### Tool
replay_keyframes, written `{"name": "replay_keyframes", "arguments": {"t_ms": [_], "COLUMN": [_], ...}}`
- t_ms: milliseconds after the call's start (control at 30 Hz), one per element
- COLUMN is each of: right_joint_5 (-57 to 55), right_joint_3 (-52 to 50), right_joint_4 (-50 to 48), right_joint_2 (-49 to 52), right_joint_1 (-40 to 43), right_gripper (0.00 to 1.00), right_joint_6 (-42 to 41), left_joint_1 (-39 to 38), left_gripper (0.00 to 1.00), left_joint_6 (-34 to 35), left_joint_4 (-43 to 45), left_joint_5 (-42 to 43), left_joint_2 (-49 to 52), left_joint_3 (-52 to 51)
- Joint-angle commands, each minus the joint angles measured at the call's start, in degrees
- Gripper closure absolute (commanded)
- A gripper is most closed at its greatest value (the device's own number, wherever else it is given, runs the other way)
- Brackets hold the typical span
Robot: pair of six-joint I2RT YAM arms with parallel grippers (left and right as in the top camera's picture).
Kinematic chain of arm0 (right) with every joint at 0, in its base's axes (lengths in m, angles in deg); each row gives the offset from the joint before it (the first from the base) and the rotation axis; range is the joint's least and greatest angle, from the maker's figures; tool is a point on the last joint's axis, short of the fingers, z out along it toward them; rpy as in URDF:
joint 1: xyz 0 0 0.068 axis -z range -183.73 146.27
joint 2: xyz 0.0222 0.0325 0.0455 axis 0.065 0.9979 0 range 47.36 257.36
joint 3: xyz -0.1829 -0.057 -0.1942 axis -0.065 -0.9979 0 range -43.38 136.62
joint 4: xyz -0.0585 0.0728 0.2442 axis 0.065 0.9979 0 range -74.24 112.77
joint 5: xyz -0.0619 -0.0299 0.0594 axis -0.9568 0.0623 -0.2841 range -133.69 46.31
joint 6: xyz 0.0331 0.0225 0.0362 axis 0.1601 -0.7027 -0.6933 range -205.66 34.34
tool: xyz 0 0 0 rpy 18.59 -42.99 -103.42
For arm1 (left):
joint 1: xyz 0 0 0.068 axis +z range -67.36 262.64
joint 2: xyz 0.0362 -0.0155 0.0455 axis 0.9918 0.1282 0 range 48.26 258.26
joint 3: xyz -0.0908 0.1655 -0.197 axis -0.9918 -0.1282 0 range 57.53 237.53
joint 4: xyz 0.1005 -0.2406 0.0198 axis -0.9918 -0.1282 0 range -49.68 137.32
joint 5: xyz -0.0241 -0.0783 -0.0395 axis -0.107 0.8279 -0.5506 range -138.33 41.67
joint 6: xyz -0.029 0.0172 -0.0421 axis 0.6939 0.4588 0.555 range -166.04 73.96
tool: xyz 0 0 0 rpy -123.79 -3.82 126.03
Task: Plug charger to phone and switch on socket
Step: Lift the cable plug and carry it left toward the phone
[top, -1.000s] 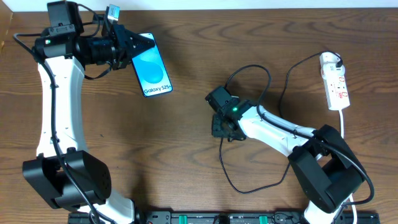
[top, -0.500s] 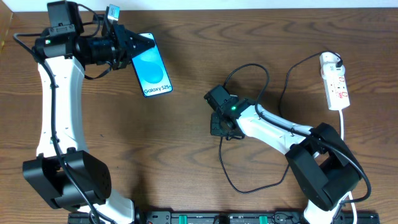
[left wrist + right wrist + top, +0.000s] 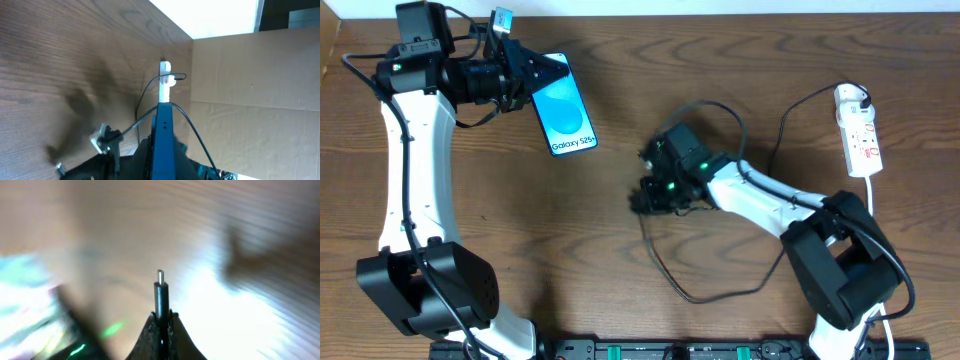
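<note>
The phone (image 3: 568,117), its blue screen showing "Galaxy" text, is held off the table at its top end by my left gripper (image 3: 540,73), which is shut on it. In the left wrist view the phone shows edge-on as a blue strip (image 3: 162,135). My right gripper (image 3: 647,193) is at the table's middle, right of and below the phone, shut on the charger's connector. The connector tip (image 3: 160,287) sticks out between the fingers (image 3: 150,330); this view is blurred. The black cable (image 3: 670,280) loops behind it. The white socket strip (image 3: 860,135) lies at the far right.
The charger cable also arcs from near the right gripper up and across (image 3: 790,115) to the strip's top end. The strip's white cord (image 3: 873,195) runs down the right edge. A cardboard wall (image 3: 250,100) stands beyond the strip (image 3: 165,82) in the left wrist view.
My right gripper has moved left, toward the phone, and turned, dragging the cable loop with it. The left arm and phone have not moved.
</note>
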Motion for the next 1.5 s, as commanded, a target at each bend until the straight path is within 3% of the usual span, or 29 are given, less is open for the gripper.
{"name": "replay_keyframes", "arguments": {"t_ms": [0,267,467,733,1000,1300,1467], "right_joint_5": [26.51,38.66,41.11,41.07,39.50,33.92,30.95], "right_joint_3": [0.44,0.44,0.44,0.44,0.44,0.44,0.44], "right_joint_4": [-5.51,-23.82,-37.68,-53.86,-59.63,-75.82,-84.32], "right_joint_2": [0.37,0.37,0.37,0.37,0.37,0.37,0.37], "right_joint_1": [1.90,2.67,2.67,3.32,5.27,7.39,7.48], "right_gripper": [0.99,0.99,0.99,0.99,0.99,0.99,0.99], "right_joint_6": [7.15,-0.98,-11.67,-24.85,-30.93,-44.11,-50.88], "left_joint_1": [0.35,0.35,0.35,0.52,0.52,0.52,0.52], "left_gripper": [0.93,0.92,0.93,0.93,0.93,0.93,0.93], "left_joint_6": [-0.37,-0.26,0.57,13.70,26.08,29.11,31.10], "left_joint_4": [-0.11,6.95,10.14,24.35,39.39,43.23,43.65], "left_joint_5": [2.16,11.43,12.41,12.44,12.39,11.45,6.86], "left_joint_2": [-0.57,-0.57,-0.57,-0.57,-0.57,-0.57,-0.57], "left_joint_3": [-0.66,-0.63,-0.63,-0.63,-0.63,-0.63,-0.63]}}
